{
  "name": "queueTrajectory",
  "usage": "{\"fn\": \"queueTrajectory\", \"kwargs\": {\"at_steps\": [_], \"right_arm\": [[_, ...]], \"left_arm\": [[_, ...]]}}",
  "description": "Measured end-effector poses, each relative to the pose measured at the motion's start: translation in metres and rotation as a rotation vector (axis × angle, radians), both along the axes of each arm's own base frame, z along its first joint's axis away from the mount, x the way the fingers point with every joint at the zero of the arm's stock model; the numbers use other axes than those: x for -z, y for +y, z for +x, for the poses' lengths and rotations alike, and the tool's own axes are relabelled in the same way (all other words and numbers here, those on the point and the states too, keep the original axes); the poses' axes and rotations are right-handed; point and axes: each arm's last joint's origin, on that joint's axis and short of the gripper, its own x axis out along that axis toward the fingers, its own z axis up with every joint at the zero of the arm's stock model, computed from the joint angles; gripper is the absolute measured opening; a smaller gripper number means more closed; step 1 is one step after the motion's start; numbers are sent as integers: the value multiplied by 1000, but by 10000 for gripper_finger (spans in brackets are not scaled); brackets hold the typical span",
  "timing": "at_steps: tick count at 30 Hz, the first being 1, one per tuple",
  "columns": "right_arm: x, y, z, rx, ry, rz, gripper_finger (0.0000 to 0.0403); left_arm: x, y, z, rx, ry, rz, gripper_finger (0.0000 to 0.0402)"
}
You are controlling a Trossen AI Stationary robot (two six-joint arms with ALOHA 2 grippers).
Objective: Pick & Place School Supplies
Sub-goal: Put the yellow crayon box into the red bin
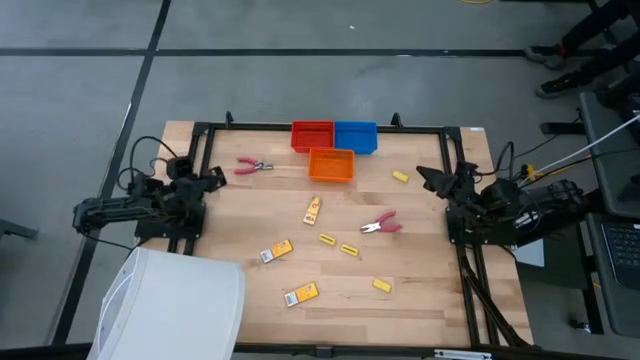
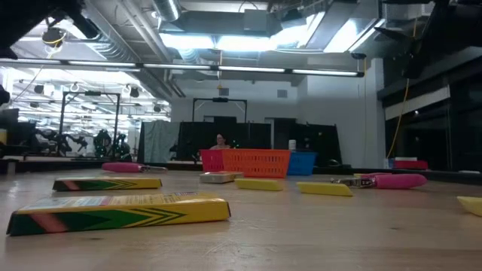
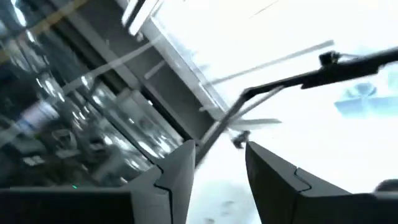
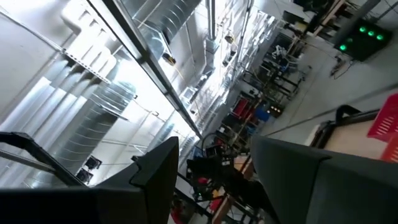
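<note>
Three orange-yellow packets with white labels lie flat on the wooden table: one mid-table [image 1: 313,210], one nearer [image 1: 276,251], one nearest [image 1: 301,294] and large in the low view [image 2: 120,211]. Several tiny yellow blocks [image 1: 327,239] [image 1: 349,250] [image 1: 382,285] [image 1: 400,177] lie scattered. One pink-handled tool [image 1: 254,166] lies far left, another [image 1: 380,225] right of centre. My left gripper [image 1: 215,178] [image 3: 221,149] rests open at the table's left side and holds nothing. My right gripper [image 1: 428,178] [image 4: 214,146] rests open at the right side, also holding nothing. Both wrist cameras look up at the ceiling.
A red bin [image 1: 312,135] and a blue bin [image 1: 355,135] stand side by side at the far edge, with an orange bin [image 1: 331,165] just in front of them. A white rounded object [image 1: 170,305] covers the table's near left corner. A black frame [image 1: 320,127] runs along the table's edges.
</note>
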Motion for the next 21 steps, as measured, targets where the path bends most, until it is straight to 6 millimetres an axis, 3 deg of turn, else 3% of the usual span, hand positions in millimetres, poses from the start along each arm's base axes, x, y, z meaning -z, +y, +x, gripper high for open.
{"fn": "queueTrajectory", "kwargs": {"at_steps": [3, 7, 18, 21], "right_arm": [[-1, 1, 2, -12, -8, 0, 205], [-3, 4, 2, -52, -35, -14, 205], [-16, 9, -5, -123, -160, -109, 205], [-16, 10, -5, -137, -161, -114, 205]], "left_arm": [[0, 1, 9, 32, 175, -70, 139], [-15, 2, 18, -69, 396, 21, 139], [-132, 3, 46, -291, 276, 286, 139], [-150, 7, 60, -347, 485, 273, 139]]}}
